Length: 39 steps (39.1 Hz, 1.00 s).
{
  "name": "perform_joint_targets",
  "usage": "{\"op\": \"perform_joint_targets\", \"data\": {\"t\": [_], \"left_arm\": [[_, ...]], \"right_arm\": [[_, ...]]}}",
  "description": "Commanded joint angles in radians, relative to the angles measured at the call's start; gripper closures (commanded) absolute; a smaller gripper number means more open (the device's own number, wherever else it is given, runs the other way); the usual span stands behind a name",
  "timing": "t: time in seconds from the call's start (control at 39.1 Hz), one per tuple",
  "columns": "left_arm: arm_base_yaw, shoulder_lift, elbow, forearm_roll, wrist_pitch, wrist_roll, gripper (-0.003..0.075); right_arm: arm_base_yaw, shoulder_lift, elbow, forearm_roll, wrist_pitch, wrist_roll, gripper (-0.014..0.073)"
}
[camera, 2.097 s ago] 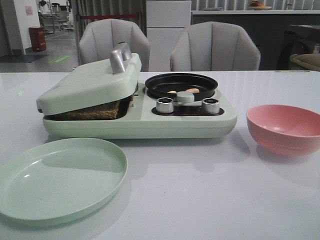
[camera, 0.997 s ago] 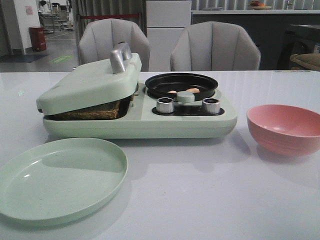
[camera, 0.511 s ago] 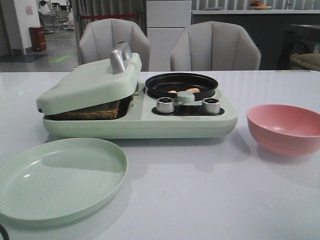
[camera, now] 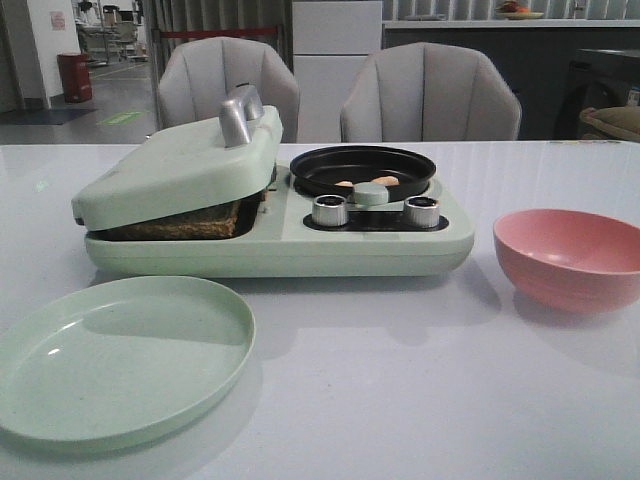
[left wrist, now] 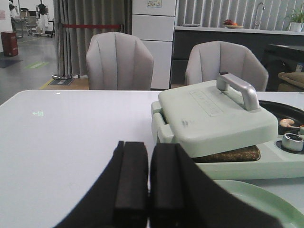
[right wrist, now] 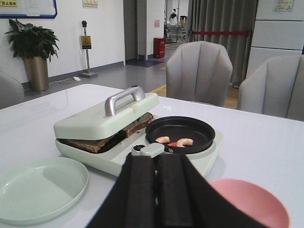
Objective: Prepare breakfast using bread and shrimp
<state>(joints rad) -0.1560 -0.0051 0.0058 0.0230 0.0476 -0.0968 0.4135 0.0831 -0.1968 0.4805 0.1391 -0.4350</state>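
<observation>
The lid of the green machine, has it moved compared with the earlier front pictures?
No. The lid sits tilted on the bread, its silver handle at the same spot against the left chair behind it.

Pale green breakfast maker [camera: 280, 235] on the white table [camera: 420, 400] | its lid [camera: 175, 175] rests tilted on the bread [camera: 185, 224] | you see shrimp [camera: 385, 181] in the black pan [camera: 362, 168] | green plate [camera: 115, 355] front-left | pink bowl [camera: 570, 257] right
</observation>
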Motion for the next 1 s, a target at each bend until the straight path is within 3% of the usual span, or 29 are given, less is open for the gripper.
{"op": "perform_joint_targets", "data": {"t": [0.0,0.97], "left_arm": [[0.006,-0.017,0.021,0.007,-0.091,-0.014,0.0608],[0.034,-0.017,0.021,0.013,-0.083,-0.014,0.0608]], "right_arm": [[0.0,0.01,-0.027,0.012,-0.078,-0.007,0.0441],[0.0,0.01,-0.027,0.012,-0.078,-0.007,0.0441]]}}
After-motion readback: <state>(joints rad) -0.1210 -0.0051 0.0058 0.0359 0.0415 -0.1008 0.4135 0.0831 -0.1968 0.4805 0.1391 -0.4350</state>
